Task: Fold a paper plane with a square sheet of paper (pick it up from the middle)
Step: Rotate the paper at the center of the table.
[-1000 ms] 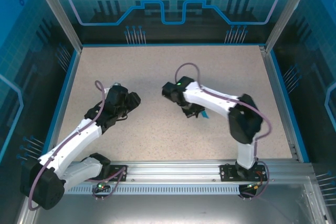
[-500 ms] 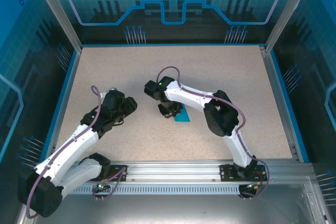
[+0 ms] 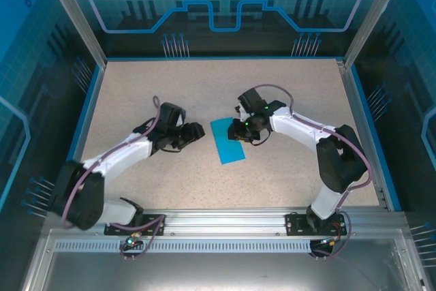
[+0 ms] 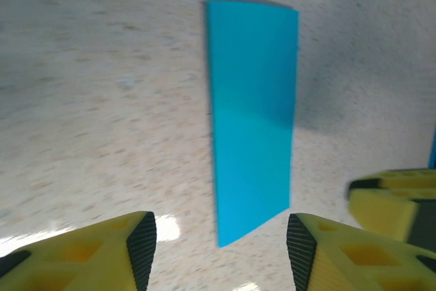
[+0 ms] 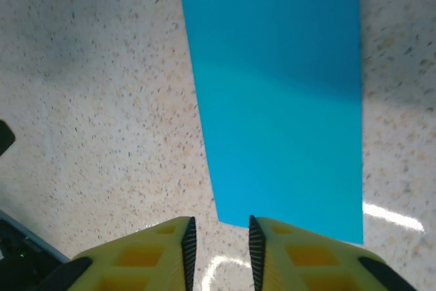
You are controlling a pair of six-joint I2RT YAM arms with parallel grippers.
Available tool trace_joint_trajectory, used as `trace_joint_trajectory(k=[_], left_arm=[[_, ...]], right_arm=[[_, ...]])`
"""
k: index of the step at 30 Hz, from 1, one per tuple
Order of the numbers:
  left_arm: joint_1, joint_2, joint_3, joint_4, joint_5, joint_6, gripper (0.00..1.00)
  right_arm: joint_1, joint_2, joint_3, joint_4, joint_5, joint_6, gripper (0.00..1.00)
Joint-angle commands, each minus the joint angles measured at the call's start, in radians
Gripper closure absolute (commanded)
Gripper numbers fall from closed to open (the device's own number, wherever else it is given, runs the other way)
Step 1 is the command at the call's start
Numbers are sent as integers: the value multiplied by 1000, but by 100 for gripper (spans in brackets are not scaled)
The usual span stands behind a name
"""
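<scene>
Lying flat betw. left tool (image 4: pixel 221 235) (spread) & right tool (image 5: pixel 218 235) (narrowly apart): paper sheet (image 3: pixel 228 144).

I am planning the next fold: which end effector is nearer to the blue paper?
Right. The right end effector is at the right edge of the blue paper; the left end effector sits off its left edge.

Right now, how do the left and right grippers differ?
The left gripper has jaws spread wide; the right gripper has jaws only slightly apart. The left sits apart from the paper; the right is at its edge. Both are yellow-fingered and hold nothing.
</scene>
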Motion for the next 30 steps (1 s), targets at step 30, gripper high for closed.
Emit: trace_joint_trajectory(k=[30], left_arm=[[-46,483,315,114,245,-46,50]], right_arm=[[72,15,-337,360,92,425,79]])
